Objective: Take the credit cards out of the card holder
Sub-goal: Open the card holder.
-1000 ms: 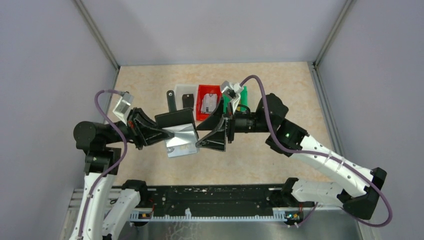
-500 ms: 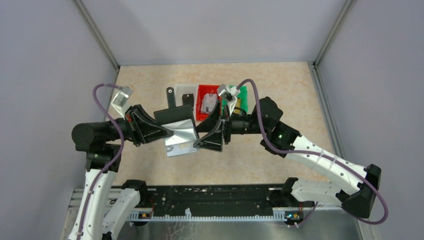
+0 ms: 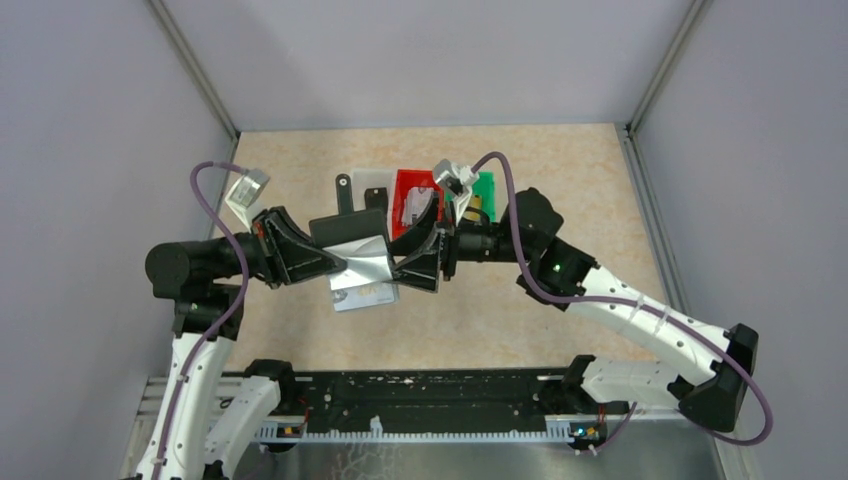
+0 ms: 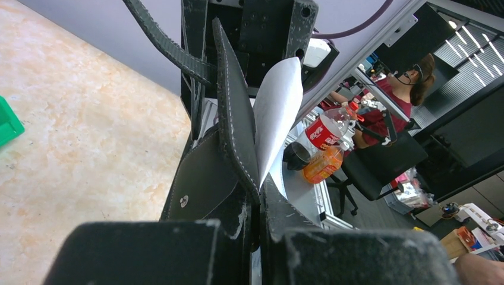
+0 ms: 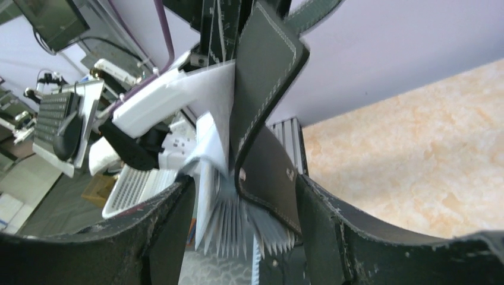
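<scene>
The card holder hangs in the air over the middle of the worktop. The left claw pinches it tight at its left edge. Its black flap is thrown up and a silvery pleated insert is fanned out. The right claw stands half-wide, its 2 fingers straddling flap and pleats, not yet gripping. To do this well, I judge it should move off the leather and close on 1 card edge only. It should then draw straight along the pocket while the left holds firm. The right wrist view shows the gap at each finger. Only the overhead view shows a silvery card below the holder, hanging or lying I cannot tell, and the red bin behind.
</scene>
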